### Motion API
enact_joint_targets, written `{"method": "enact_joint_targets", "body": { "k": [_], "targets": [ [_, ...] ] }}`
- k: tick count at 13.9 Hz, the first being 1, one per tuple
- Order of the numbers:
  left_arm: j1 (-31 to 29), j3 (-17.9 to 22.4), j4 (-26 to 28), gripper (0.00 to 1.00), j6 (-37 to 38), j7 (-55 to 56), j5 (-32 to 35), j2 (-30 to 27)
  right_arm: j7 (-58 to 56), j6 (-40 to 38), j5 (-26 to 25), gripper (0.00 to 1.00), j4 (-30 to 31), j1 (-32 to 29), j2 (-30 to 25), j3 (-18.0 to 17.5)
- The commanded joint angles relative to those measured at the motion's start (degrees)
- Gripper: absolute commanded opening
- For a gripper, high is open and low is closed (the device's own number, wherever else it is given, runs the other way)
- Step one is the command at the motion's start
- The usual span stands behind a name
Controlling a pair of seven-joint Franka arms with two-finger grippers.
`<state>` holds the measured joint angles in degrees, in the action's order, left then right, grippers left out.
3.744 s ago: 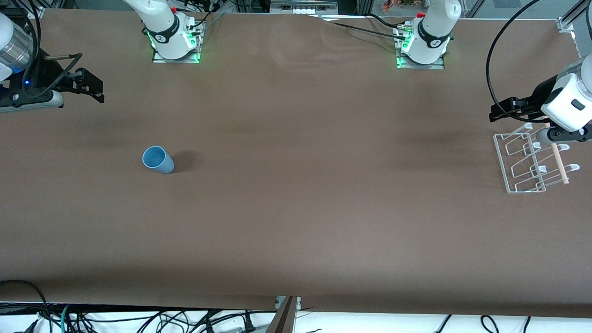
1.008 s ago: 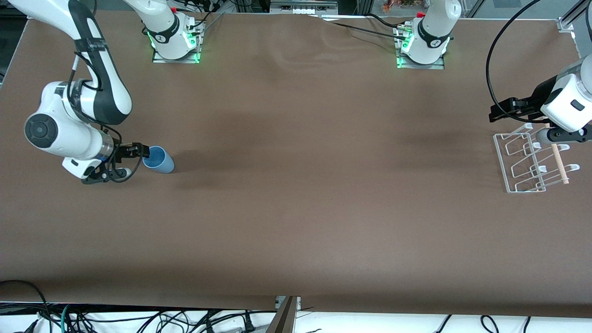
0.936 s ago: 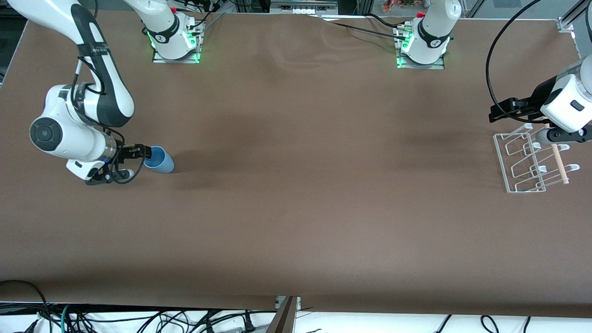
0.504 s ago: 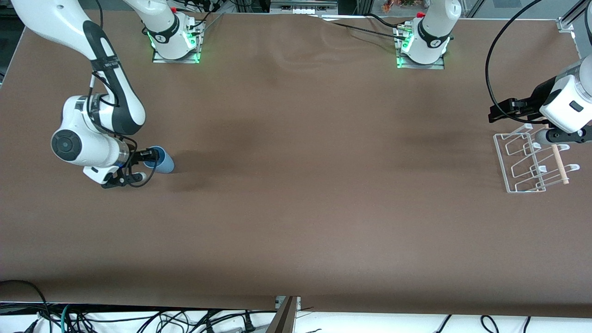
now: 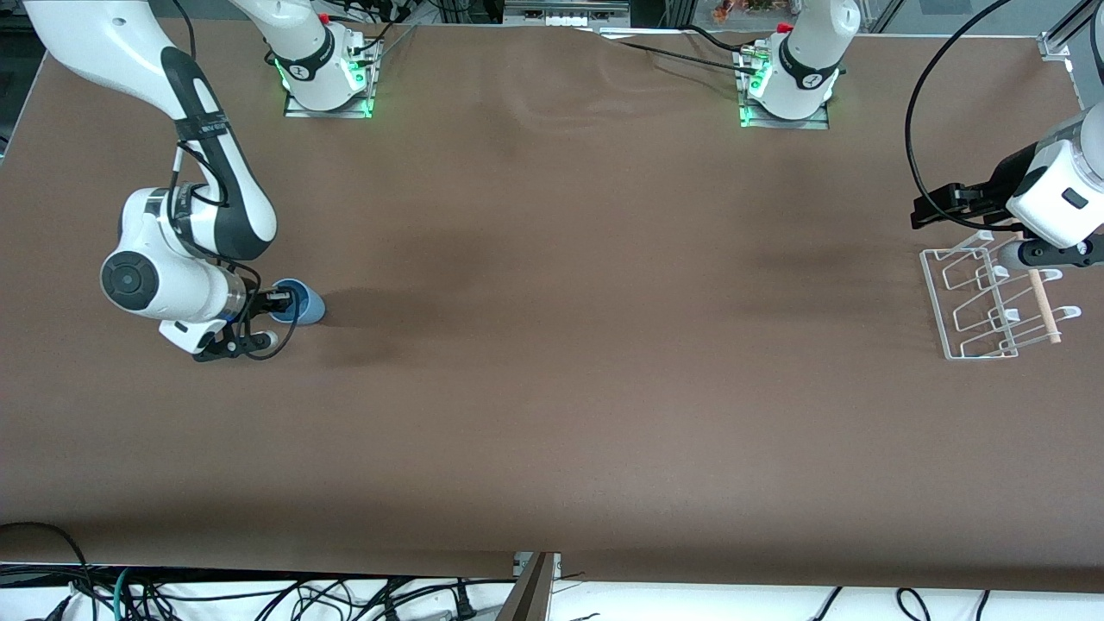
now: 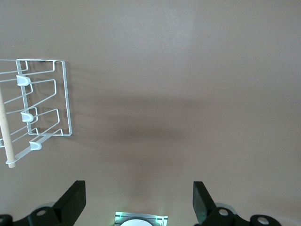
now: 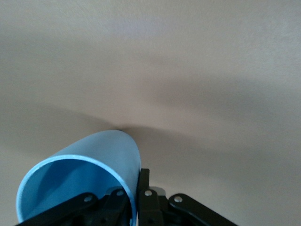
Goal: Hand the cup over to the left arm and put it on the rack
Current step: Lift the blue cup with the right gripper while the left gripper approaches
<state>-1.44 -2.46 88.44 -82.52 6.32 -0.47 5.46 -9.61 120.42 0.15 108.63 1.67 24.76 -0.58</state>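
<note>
The cup (image 5: 304,303) stands on the table (image 5: 552,388) toward the right arm's end, well in from that end's edge and about midway between the bases' edge and the front camera's edge. It is light blue, smooth and slightly tapered, with its open mouth up. In the right wrist view the cup (image 7: 84,179) shows its rim and hollow inside, and one black finger (image 7: 143,197) lies against the outside of the wall while other black parts sit at the rim.

The right pincer (image 5: 280,298) is at the cup's rim, one finger inside the mouth and one outside the wall; it has closed on the wall. The right arm (image 5: 185,259) bends down from its base to reach it, a blue light at its wrist.

The rack (image 5: 992,302) sits near the edge of the table at the left arm's end, white wire loops with a wooden rod (image 5: 1042,302) along the side nearest that edge. The left pincer (image 5: 927,211) hangs over the table just beside the rack, on the bases' side of it. In the left wrist view the left pincer (image 6: 138,205) has its fingers spread wide with nothing between them, the rack (image 6: 42,108) below. The left arm (image 5: 1056,194) waits.
</note>
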Motion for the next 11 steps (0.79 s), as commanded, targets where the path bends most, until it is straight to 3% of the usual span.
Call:
{"method": "enact_joint_targets", "body": {
  "k": [1,3,6,7,11],
  "targets": [
    [-0.3,0.0,-1.2,1.0,0.0,0.4,-1.3,0.4,0.3,-5.4,7.5,0.0,-6.7,-0.1,0.1,-0.2],
    [-0.2,-0.1,-1.3,1.0,0.0,0.4,-1.3,0.4,5.7,-8.9,16.5,0.0,-10.4,1.3,-0.2,-0.5],
    [-0.3,0.0,-1.3,1.0,0.0,0.4,-1.4,0.4,20.4,-13.7,20.0,0.0,-16.1,6.7,0.1,-0.7],
    [-0.3,0.0,-1.3,1.0,-0.1,0.4,-1.4,0.5,25.8,-13.9,23.3,0.0,-17.6,8.9,0.0,-1.2],
    [0.0,-0.1,-1.3,1.0,-0.2,0.4,-1.3,0.5,42.4,-16.9,41.9,0.0,-22.0,15.8,0.3,-1.6]
  ]
}}
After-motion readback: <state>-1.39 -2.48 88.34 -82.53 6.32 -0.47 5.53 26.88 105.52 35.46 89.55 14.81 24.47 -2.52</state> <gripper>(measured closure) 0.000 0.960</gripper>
